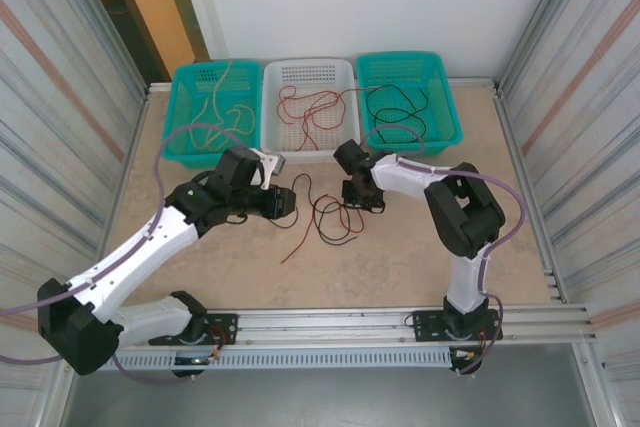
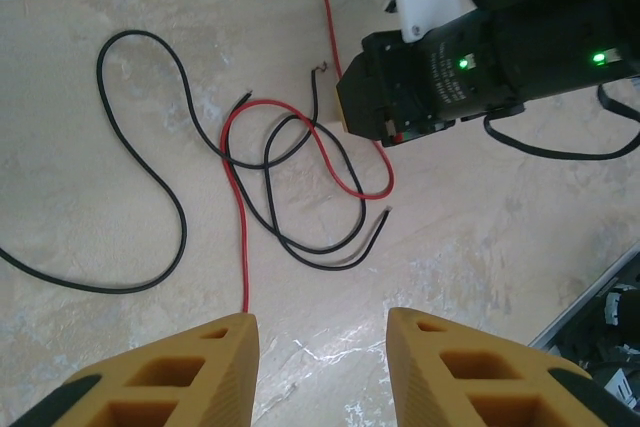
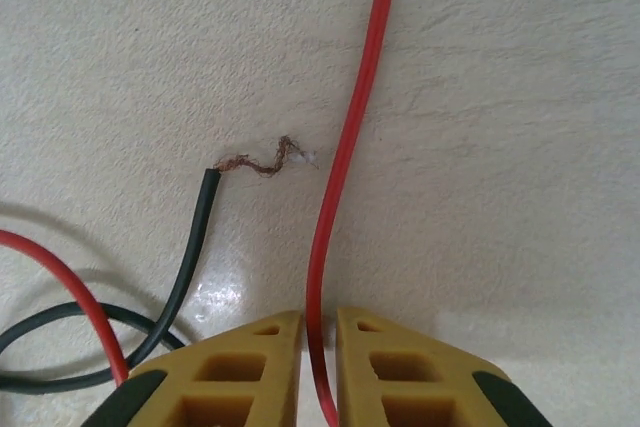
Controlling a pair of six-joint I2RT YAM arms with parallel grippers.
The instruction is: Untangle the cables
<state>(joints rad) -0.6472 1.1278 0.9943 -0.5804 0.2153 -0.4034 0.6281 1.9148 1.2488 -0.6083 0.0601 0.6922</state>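
Our right gripper (image 3: 320, 325) holds its jaws nearly together on the red cable (image 3: 345, 147), which runs straight out from between them, with a frayed black cable (image 3: 195, 247) just to its left. The left gripper (image 2: 318, 332) hangs with jaws apart and empty, near the tangle (image 2: 230, 177) on the table (image 2: 520, 247). We cannot follow the red loop where the right gripper's body covers it.

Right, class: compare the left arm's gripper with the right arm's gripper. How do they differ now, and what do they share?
The left gripper stands open, its fingers wide apart; the right gripper is closed down to a slit. The left gripper holds nothing, just beige tabletop showing between its fingers; the right gripper pinches a thin red cable. Both have yellow fingers with cut-out cells and point down at that tabletop.
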